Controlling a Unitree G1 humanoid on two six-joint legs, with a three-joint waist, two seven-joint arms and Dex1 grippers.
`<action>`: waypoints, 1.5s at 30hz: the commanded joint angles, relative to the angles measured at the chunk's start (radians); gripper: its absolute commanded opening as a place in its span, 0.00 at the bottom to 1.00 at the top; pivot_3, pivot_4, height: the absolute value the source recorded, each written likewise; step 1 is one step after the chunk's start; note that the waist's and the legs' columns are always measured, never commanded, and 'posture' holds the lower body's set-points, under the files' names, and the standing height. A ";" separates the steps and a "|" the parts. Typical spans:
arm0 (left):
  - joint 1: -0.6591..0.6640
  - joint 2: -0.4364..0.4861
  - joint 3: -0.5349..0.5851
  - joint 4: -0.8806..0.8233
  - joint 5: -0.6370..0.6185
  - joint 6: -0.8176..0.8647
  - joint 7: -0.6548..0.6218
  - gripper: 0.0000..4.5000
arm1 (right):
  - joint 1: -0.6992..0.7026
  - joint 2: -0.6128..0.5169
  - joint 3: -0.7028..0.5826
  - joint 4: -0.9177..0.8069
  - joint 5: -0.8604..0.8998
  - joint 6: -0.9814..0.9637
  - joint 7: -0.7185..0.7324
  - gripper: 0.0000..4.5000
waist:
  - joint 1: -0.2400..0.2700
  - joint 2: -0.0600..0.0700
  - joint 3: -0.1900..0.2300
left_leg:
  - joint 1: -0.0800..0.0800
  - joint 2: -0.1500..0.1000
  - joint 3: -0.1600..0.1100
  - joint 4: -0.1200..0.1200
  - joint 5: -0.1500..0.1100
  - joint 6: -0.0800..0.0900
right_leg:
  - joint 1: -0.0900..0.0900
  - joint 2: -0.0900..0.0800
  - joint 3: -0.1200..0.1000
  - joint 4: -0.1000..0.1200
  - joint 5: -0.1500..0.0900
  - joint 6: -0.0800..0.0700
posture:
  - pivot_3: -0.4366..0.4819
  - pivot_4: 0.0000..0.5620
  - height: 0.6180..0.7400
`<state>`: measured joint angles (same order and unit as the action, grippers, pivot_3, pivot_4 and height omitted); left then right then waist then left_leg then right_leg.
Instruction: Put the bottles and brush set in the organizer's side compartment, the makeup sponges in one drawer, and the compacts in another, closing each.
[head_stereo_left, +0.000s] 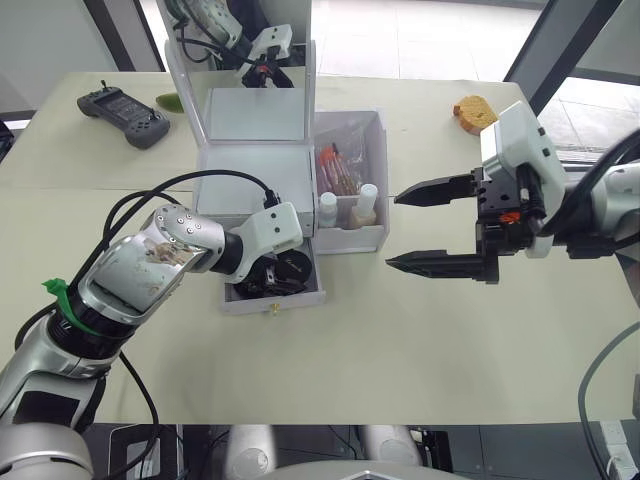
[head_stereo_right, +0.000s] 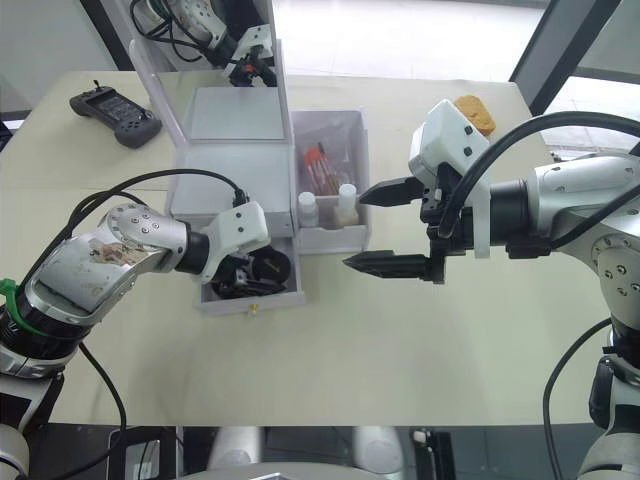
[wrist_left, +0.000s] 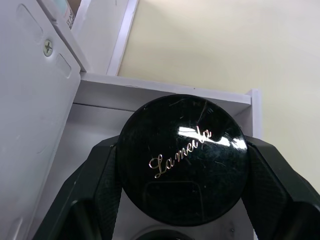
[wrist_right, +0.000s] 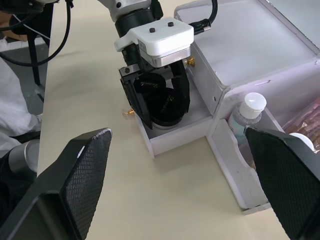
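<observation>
Head views: the left gripper (head_stereo_left: 268, 283) reaches into the open lower drawer (head_stereo_left: 300, 295) of the organizer (head_stereo_left: 255, 160), its fingers clamped on a black compact (head_stereo_left: 290, 268). The bottles (head_stereo_left: 345, 208) stand at the front of the side compartment (head_stereo_left: 375, 150), with the brush set (head_stereo_left: 338, 170) behind them. The right gripper (head_stereo_left: 437, 227) hovers over the table (head_stereo_left: 350, 350) beside the side compartment, fingers spread wide and holding nothing. A black controller (head_stereo_left: 125, 115) lies at the far left of the table, and a piece of bread (head_stereo_left: 474, 113) at the far right.

Left wrist view: the compact (wrist_left: 182, 160), lettered in gold script, sits gripped between the two fingers (wrist_left: 100, 195) over the drawer's white floor (wrist_left: 95, 125).

Right wrist view: the wide-apart fingers (wrist_right: 65, 185) frame the organizer. The left gripper (wrist_right: 157, 95) holds the compact (wrist_right: 162, 102) tilted inside the drawer (wrist_right: 175, 132). A white-capped bottle (wrist_right: 248, 112) stands in the side compartment (wrist_right: 235, 165).
</observation>
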<state>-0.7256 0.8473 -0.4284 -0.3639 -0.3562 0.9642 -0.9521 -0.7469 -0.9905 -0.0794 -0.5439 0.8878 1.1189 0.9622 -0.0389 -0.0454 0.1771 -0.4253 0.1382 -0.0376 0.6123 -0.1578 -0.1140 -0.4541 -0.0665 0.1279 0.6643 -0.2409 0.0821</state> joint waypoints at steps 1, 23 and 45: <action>0.000 0.006 0.039 -0.023 0.009 0.011 0.007 0.73 | 0.002 -0.022 -0.042 -0.019 0.018 -0.028 0.006 1.00 | 0.000 0.000 0.000 | 0.000 0.000 0.000 0.000 0.000 0.000 | 0.000 0.000 0.000 0.000 0.000 0.000 | 0.48 0.27 0.71; 0.376 0.190 0.638 -0.237 -0.400 -0.070 -0.334 1.00 | 0.057 -0.096 -0.078 0.023 0.023 -0.138 0.172 1.00 | -0.004 0.000 0.000 | 0.001 0.000 0.000 -0.002 0.000 0.000 | 0.000 0.000 -0.001 0.000 -0.001 0.001 | 0.48 0.27 0.71; 1.212 -0.285 0.601 -0.323 0.030 -0.676 0.054 0.01 | -0.067 -0.029 0.090 0.176 -0.077 -0.223 0.283 1.00 | -0.001 0.001 0.000 | 0.002 0.000 0.001 0.001 0.000 0.000 | 0.002 -0.001 0.000 -0.003 -0.004 -0.006 | 0.48 0.27 0.71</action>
<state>0.4877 0.5761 0.2052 -0.6796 -0.3547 0.3323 -0.9376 -0.7812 -1.0195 0.0229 -0.3628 0.8074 0.8933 1.2418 -0.0403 -0.0448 0.1770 -0.4234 0.1382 -0.0365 0.6137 -0.1581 -0.1142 -0.4519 -0.0673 0.1279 0.6609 -0.2448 0.0761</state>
